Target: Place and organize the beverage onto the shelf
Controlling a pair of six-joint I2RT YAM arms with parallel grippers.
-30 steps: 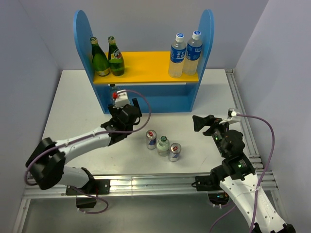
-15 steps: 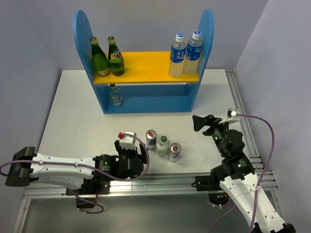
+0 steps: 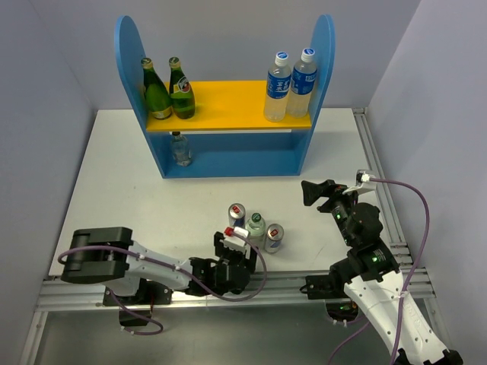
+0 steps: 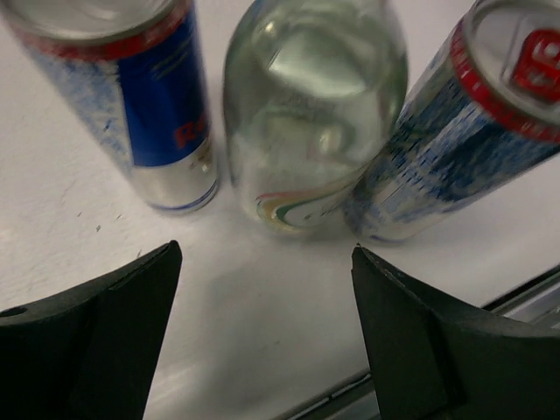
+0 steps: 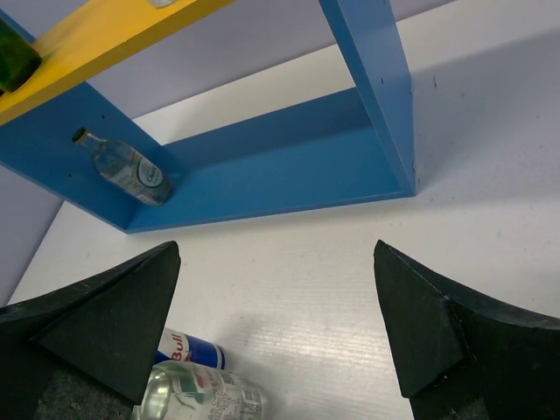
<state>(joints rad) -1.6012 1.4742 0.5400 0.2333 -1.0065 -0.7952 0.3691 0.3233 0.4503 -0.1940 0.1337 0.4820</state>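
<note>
Moved: the left arm has pulled back from the shelf (image 3: 129, 53) to the near edge of the table (image 3: 114, 182). The left gripper (image 3: 236, 249) now sits low, just on the near side of the three drinks on the table. The right arm has stayed where it was.
Left gripper: jaws spread wide with nothing between them. In the wrist view its black fingers (image 4: 96, 341) sit in front of the drinks' bases without touching them.
Right gripper (image 3: 310, 190): spread wide and empty, held above the table to the right of the drinks, facing the shelf.
Drinks on the table: left can (image 3: 237, 217), short clear bottle (image 3: 255, 226) and right can (image 3: 273, 237) stand upright in a tight slanting row, the bottle between the two cans.
Lower level: a second short clear bottle (image 3: 180, 148) stands at the left end, under the yellow board (image 3: 236, 103) and near the left side panel.
Upper level: left green bottle (image 3: 157, 91) and right green bottle (image 3: 181, 90) stand side by side at the board's left end.
Other bottles: two tall blue-capped bottles (image 3: 278, 91) stand together at the board's right end.
</note>
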